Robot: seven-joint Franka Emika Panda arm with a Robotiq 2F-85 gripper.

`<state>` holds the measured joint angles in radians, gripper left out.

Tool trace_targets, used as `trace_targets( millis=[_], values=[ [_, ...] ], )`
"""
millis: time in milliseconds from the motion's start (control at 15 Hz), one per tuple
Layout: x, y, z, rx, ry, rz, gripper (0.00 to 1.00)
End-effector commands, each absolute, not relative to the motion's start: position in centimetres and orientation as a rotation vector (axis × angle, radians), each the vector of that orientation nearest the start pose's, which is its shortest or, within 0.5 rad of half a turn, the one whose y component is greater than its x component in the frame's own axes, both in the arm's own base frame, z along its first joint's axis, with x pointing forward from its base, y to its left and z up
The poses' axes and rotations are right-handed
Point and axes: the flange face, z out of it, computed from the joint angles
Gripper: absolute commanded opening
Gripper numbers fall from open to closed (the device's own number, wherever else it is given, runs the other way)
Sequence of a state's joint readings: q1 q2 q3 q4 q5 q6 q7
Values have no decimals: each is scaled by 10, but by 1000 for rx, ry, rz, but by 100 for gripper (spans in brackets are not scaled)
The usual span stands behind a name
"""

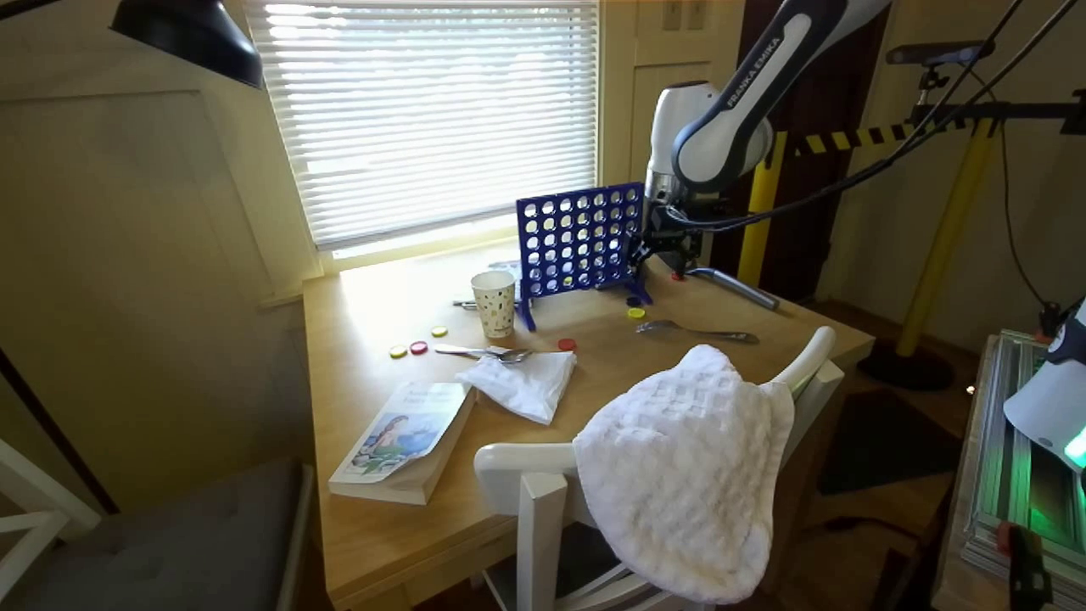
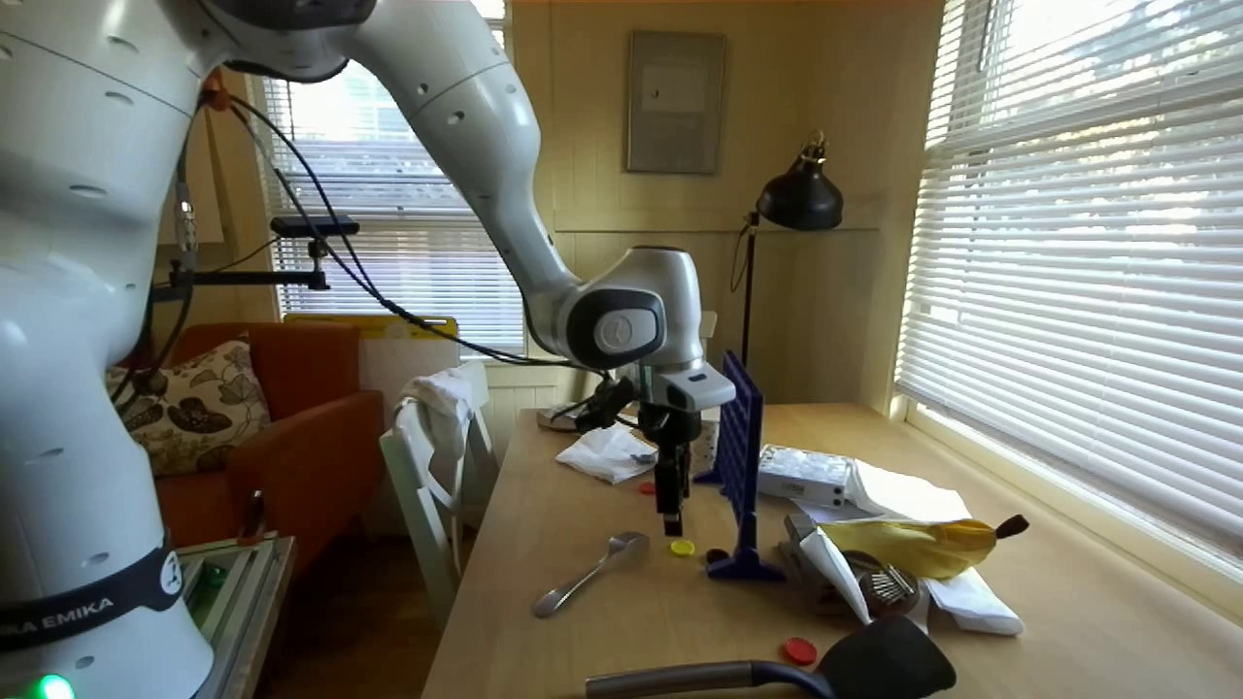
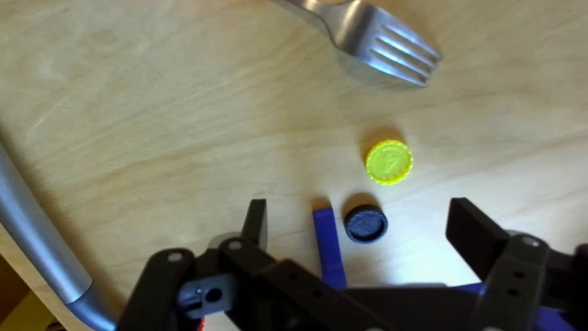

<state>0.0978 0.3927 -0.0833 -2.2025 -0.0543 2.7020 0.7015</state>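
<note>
Your gripper (image 3: 357, 214) is spread wide near the black disc (image 3: 366, 224), which lies on the table (image 3: 183, 115) just beside a foot (image 3: 329, 248) of the blue rack (image 2: 742, 437). A bottom-row hole (image 1: 568, 281) shows yellow; you can't see what the paper cup (image 1: 495, 309) holds.

Wooden table (image 1: 628, 361): blue rack (image 2: 744, 447), yellow disc (image 3: 389, 162), fork (image 3: 358, 32), book (image 1: 403, 437).

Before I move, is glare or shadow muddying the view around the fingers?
Wrist view: glare whitens the table between the fingers; the dark disc and yellow disc have clear outlines, soft shadows at their upper left. Both exterior views: the blinds are glaringly bright, while the fingers look near black, with little detail.
</note>
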Motion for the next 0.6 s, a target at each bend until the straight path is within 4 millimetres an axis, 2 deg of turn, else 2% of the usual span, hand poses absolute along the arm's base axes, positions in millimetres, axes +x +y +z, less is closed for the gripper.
trace_targets(
  millis=[0, 133, 333, 533],
  values=[
    [569, 9, 204, -2999, 994, -177, 100],
    [571, 11, 195, -3002, 1004, -166, 100],
    [574, 13, 196, -3000, 1005, -171, 100],
    [589, 30, 180, -3038, 938, -142, 100]
  ],
)
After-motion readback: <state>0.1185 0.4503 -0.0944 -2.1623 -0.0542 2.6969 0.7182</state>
